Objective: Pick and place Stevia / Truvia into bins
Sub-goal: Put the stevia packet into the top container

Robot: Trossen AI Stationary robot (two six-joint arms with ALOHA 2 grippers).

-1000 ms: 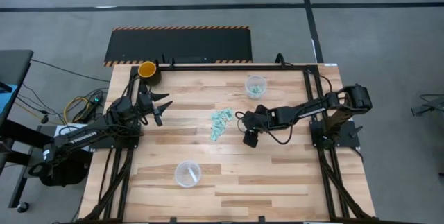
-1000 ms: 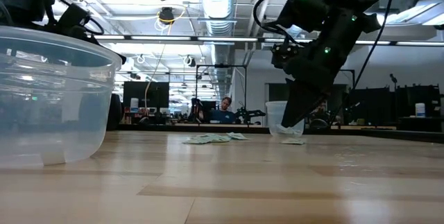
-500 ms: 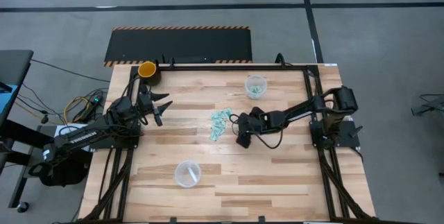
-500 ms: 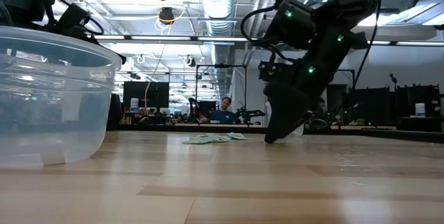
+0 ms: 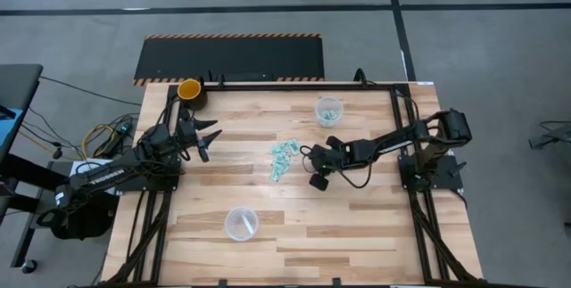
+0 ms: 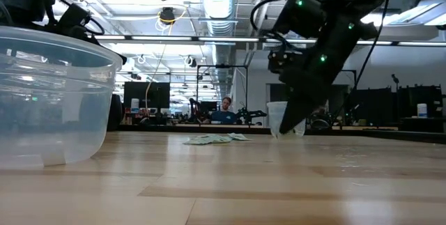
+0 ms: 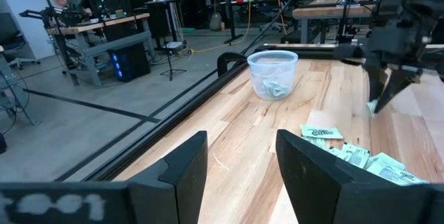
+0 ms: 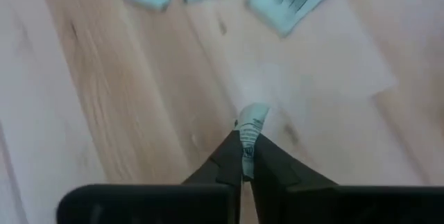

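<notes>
Figure: wooden desk (image 5: 357, 226) seen from above, with positions given relative to the heap of Stevia packets (image 5: 283, 157) near the desk's centre.

Left of the heap, well apart from it, the left tool (image 5: 207, 136) hangs over the desk with its two fingers (image 7: 184, 168) spread apart and nothing between them. Beyond that tool, at the desk's far left corner, stands one yellow-orange cup (image 5: 189, 89) with a dark base.

Two clear plastic cups serve as bins. The near cup (image 5: 241, 222) stands well apart from the heap, toward the front edge and slightly left; in the low view it fills the left side. The far cup (image 5: 328, 111) stands right of the heap toward the back edge and already holds several packets, seen through its wall in the left wrist view (image 7: 272, 75).

The heap itself is a loose cluster of pale mint-green packets, overlapping; their exact number cannot be counted.

Just right of the heap, the right tool (image 5: 318, 179) points down at the desk, its fingers pressed together on one single packet (image 8: 252, 123), clamped by its edge at the fingertips. In the low view this tool (image 6: 280, 131) hangs just above the desk surface.
</notes>
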